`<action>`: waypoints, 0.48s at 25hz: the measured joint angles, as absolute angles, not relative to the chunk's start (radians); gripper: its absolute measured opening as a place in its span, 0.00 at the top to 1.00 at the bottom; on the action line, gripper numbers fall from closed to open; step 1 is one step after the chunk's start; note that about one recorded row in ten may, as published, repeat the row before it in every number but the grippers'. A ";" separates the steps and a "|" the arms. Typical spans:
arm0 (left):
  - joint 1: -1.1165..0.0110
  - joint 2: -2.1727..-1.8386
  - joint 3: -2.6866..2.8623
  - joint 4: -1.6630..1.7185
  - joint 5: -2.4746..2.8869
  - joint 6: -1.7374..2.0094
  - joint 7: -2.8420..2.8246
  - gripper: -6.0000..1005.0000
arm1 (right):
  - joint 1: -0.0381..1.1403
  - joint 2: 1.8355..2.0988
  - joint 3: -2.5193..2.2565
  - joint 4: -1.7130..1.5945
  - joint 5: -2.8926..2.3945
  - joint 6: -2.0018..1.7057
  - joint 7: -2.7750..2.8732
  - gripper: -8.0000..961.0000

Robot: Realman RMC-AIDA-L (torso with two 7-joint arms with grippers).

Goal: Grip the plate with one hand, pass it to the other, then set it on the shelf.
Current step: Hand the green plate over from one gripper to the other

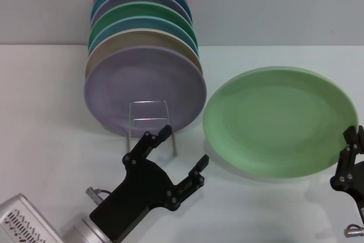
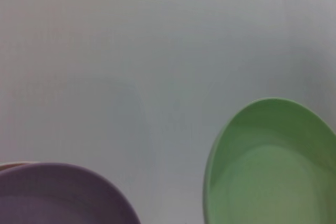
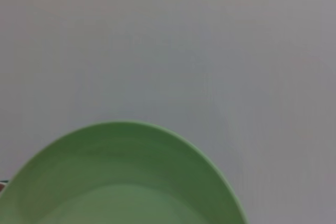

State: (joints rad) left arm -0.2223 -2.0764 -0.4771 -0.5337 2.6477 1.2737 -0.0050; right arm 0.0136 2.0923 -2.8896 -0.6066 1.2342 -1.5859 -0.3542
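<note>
The plate (image 1: 278, 120) is light pastel green and is held by my right gripper over the white table at the right; it also fills part of the left wrist view (image 2: 273, 171) and the right wrist view (image 3: 121, 182). My right gripper (image 1: 348, 160) is at the plate's near right rim, partly cut off by the picture's edge. My left gripper (image 1: 183, 146) is open and holds nothing, low in front of the shelf and left of the plate. The shelf (image 1: 149, 119) shows as a thin silver wire loop in front of a row of upright plates.
Several coloured plates stand on edge in the rack, with a lilac plate (image 1: 145, 89) at the front, then tan, blue, dark green and red ones behind. A pale wall runs along the back of the table (image 1: 45, 112).
</note>
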 joint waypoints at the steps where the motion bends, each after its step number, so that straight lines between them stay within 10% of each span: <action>1: -0.226 -2.076 -0.475 -0.535 2.648 1.272 -0.006 0.22 | 0.014 2.092 -2.890 -0.608 1.234 -1.585 -0.358 0.97; 12: -0.253 -2.075 -0.472 -0.560 2.647 1.198 -0.009 0.22 | 0.007 2.092 -2.890 -0.616 1.225 -1.576 -0.366 0.97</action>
